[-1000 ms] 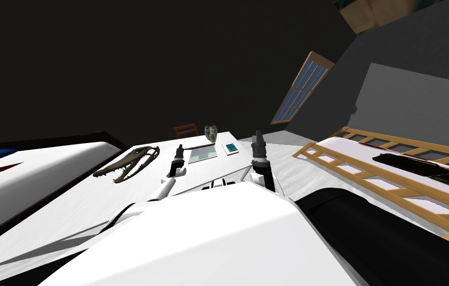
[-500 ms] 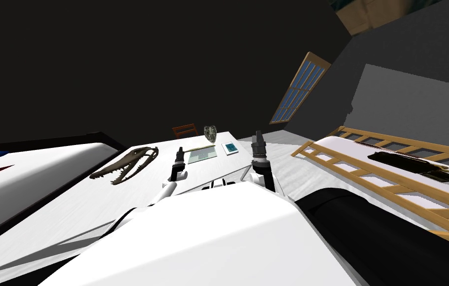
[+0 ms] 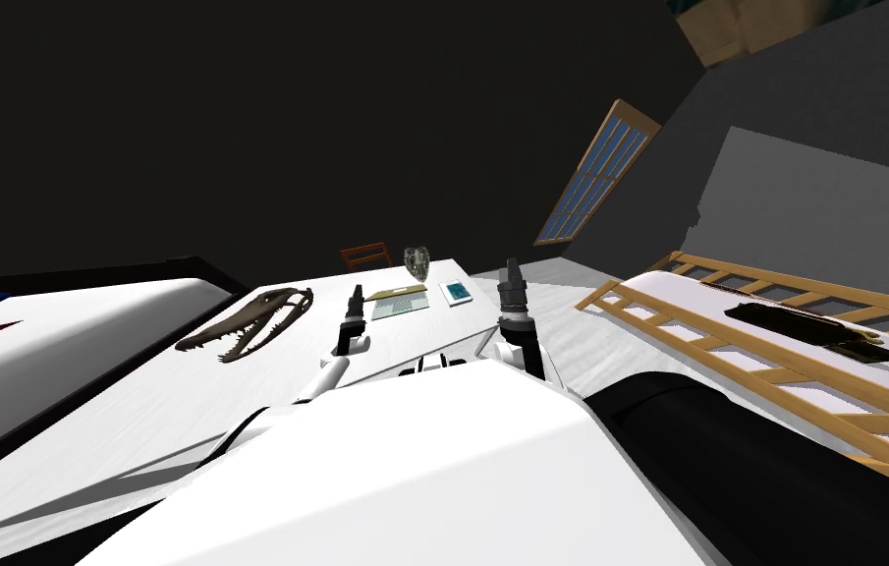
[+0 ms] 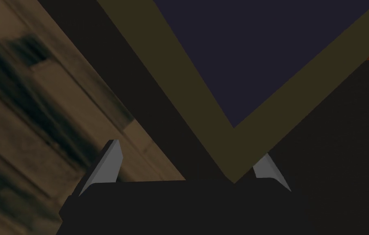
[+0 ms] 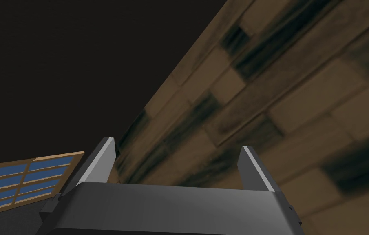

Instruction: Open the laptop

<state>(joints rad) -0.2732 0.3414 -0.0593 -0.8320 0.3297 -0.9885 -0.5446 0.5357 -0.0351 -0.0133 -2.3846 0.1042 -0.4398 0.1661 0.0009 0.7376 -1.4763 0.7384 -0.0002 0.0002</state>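
White table [image 3: 167, 403], laptop [image 3: 400, 302] near jawed skull [image 3: 248, 324], dark walls [image 3: 285, 128], blue-paned window [image 3: 594, 177]

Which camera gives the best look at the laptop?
Head view: the whole laptop lies on the white table by the left gripper. Left wrist view gives an olive-framed dark panel, possibly its lid; right wrist view faces elsewhere.

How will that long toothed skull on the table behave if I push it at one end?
The skull looks rigid, so it would probably move as one piece. It lies long and narrow on the flat white table, so a push at one end would likely swing it round, not slide it straight. Its thin teeth look easy to chip.
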